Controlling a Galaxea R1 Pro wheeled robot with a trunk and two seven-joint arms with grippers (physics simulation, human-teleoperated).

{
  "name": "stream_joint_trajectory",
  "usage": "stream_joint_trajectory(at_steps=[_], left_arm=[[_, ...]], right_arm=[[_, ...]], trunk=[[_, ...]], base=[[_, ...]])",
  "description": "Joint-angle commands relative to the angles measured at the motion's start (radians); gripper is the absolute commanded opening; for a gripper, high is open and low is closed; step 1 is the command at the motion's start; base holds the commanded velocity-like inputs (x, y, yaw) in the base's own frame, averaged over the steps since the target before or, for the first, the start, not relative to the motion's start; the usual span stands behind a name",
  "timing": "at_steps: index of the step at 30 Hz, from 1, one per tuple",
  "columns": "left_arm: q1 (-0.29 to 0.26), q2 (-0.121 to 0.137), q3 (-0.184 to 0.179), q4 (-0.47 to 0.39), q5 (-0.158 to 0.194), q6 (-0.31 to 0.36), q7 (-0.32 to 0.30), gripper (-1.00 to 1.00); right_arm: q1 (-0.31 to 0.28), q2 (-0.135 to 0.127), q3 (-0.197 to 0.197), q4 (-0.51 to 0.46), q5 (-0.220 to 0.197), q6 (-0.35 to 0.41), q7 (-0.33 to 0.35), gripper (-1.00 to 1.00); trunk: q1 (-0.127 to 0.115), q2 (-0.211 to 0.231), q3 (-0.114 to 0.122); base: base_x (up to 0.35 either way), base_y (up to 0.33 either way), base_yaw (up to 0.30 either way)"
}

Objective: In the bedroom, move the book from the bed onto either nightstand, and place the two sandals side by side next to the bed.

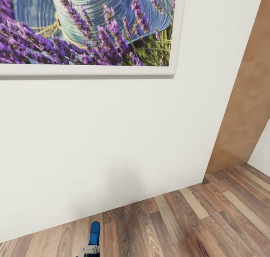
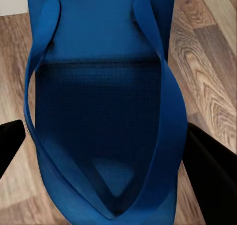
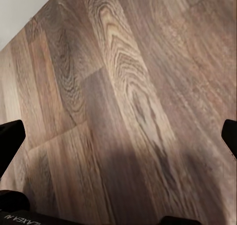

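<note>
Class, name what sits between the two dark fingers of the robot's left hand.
A blue sandal, straps facing the camera, sits between the left hand's fingers; the left wrist view shows it, above wood floor.

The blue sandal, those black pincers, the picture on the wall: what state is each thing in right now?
Blue sandal: gripped between the left pincer's fingers, strap side to the camera, lifted off the floor.
Left pincer: shut on the sandal.
Right pincer: open, nothing between its fingertips, above the floor.
Framed lavender picture: hanging on the white wall.
Wood-plank floor: bare where visible.
</note>
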Motion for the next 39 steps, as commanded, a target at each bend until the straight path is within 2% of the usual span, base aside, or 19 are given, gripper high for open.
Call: stream_joint_trajectory(at_steps=[1,10,29,39], left_arm=[[-0.001,0.000,0.007,0.001,0.004,-0.001,-0.009,-1.00],[-0.001,0.000,0.007,0.001,0.004,-0.001,-0.009,-1.00],[-0.001,-0.001,0.005,0.003,0.001,-0.001,-0.009,-1.00],[-0.001,0.000,0.004,0.003,0.001,-0.001,-0.009,-1.00]], right_arm=[[-0.001,0.000,-0.003,0.000,-0.007,0.009,0.005,1.00],[-0.001,0.003,-0.003,0.000,-0.007,0.009,0.005,1.00],[-0.001,0.004,-0.003,0.000,-0.007,0.009,0.005,1.00],[-0.001,0.003,-0.003,0.000,-0.007,0.009,0.004,1.00]], trunk=[[0.000,0.000,-0.001],[0.000,0.000,-0.002],[0.000,0.000,-0.019],[0.000,0.000,-0.028]], base=[[0.308,0.000,0.001],[0.109,0.000,0.055],[0.006,0.000,0.216],[0.243,-0.040,0.229]])
